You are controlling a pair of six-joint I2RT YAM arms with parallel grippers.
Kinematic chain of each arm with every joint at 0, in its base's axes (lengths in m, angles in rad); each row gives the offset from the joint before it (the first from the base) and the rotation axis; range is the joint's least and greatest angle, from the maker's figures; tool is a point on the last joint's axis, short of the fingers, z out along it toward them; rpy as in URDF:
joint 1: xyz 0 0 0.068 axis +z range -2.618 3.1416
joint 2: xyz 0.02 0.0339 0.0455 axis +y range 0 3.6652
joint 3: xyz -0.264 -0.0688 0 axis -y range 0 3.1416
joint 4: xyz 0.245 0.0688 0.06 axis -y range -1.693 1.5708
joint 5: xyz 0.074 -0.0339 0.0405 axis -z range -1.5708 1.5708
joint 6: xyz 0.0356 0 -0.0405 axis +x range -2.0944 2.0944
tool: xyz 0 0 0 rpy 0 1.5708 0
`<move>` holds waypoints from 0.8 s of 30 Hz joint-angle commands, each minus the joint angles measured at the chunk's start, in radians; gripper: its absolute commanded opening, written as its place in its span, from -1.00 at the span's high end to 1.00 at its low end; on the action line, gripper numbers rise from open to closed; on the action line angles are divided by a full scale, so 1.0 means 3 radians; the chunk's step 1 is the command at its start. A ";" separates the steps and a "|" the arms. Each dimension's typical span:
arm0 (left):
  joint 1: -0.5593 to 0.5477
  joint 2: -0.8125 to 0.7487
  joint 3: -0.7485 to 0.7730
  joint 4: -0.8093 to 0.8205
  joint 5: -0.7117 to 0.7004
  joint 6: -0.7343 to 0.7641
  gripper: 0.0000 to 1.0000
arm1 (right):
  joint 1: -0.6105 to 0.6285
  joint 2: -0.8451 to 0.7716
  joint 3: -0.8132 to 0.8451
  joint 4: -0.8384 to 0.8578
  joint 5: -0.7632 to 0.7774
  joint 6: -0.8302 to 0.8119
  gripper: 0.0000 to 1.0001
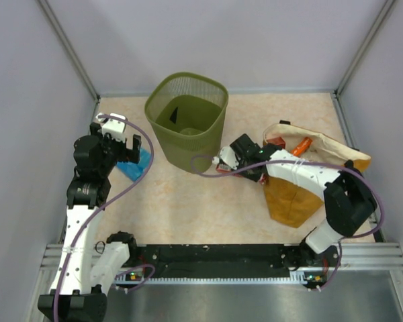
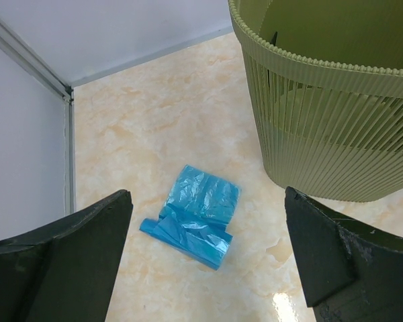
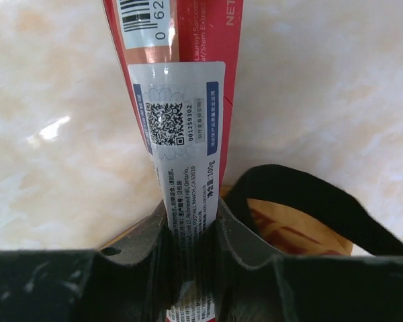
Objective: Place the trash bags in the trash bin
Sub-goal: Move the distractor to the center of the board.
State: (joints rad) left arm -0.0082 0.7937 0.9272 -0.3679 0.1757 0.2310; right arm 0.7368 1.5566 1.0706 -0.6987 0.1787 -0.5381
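A small folded light-blue trash bag (image 2: 195, 215) lies flat on the marble-patterned table, left of the olive-green mesh trash bin (image 2: 329, 134). My left gripper (image 2: 208, 255) hangs open above it, one finger on each side, touching nothing. From the top view, the bag (image 1: 138, 164) shows just right of the left gripper (image 1: 124, 144), with the bin (image 1: 188, 144) beyond. My right gripper (image 3: 191, 248) is shut on the edge of a flat red box (image 3: 181, 100) with a white label, held beside the bin's base (image 1: 232, 161).
A mustard-orange sack (image 1: 289, 198) with black handles (image 3: 302, 194) lies open at the right, red and orange items inside it. Grey walls with metal frame rails close the table on three sides. The bin stands at the back centre.
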 commanded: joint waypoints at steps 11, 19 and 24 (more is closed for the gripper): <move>0.0007 -0.0033 -0.0007 0.0122 0.0043 -0.0003 -0.98 | -0.0815 0.0993 0.1538 0.0115 0.0550 0.0443 0.73; 0.0002 -0.0058 -0.0028 0.0117 0.0013 0.0023 -0.98 | -0.1060 0.1504 0.2132 0.0227 0.0544 0.0551 0.70; 0.0002 -0.0048 -0.0028 0.0132 0.0028 0.0033 -0.98 | -0.1254 0.1821 0.2500 0.0284 0.0590 0.0607 0.64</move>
State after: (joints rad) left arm -0.0082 0.7937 0.9257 -0.3676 0.1783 0.2352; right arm 0.4091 2.0544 1.7061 -0.6872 0.3168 -0.3985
